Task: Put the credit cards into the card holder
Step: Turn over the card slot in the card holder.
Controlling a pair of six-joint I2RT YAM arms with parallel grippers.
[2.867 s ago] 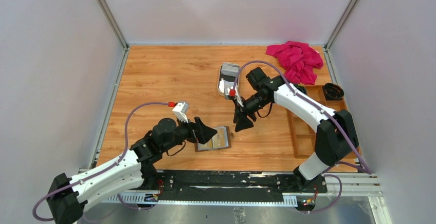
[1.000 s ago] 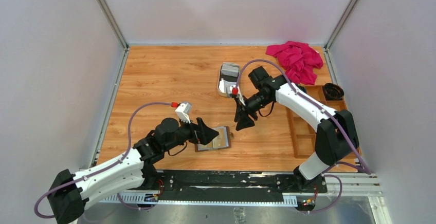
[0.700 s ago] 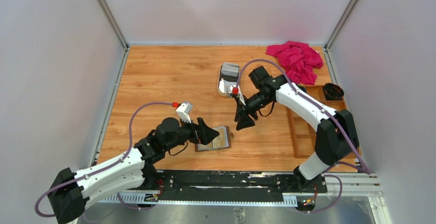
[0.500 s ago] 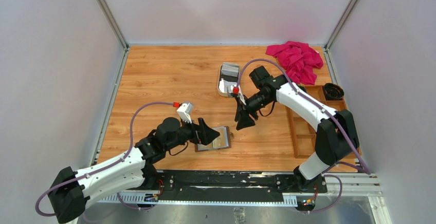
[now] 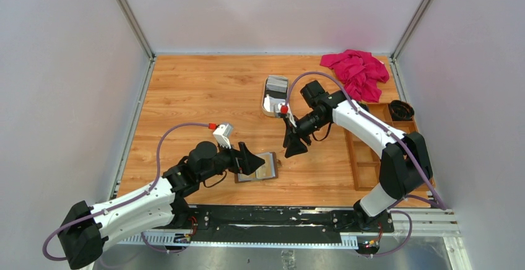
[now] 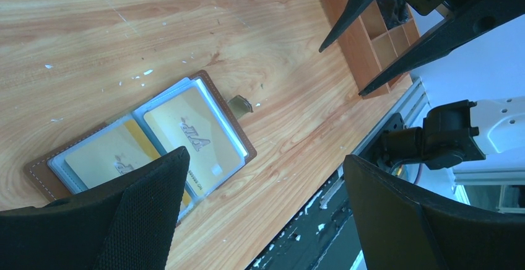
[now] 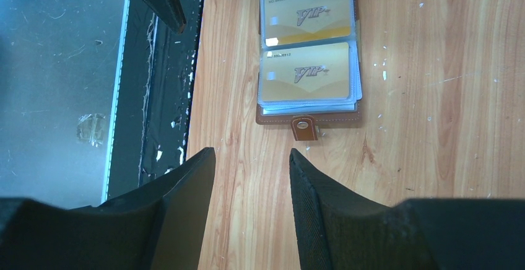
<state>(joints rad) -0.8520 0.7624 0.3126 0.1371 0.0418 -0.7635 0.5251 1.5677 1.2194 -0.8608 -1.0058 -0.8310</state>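
Card holder (image 5: 265,167) lies open low centre on the wooden table (image 5: 198,96) (pale walls (image 5: 62,65) around), long axis left-right, snap tab (image 7: 303,127) pointing right. Left claw (image 5: 249,158) hovers spread over its left end; right claw (image 5: 291,148), parted and empty, hangs upper right of it, both barely shifted from before.

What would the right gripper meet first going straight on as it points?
Probably bare wooden tabletop, just short of the snap tab of the card holder; depth is unclear.
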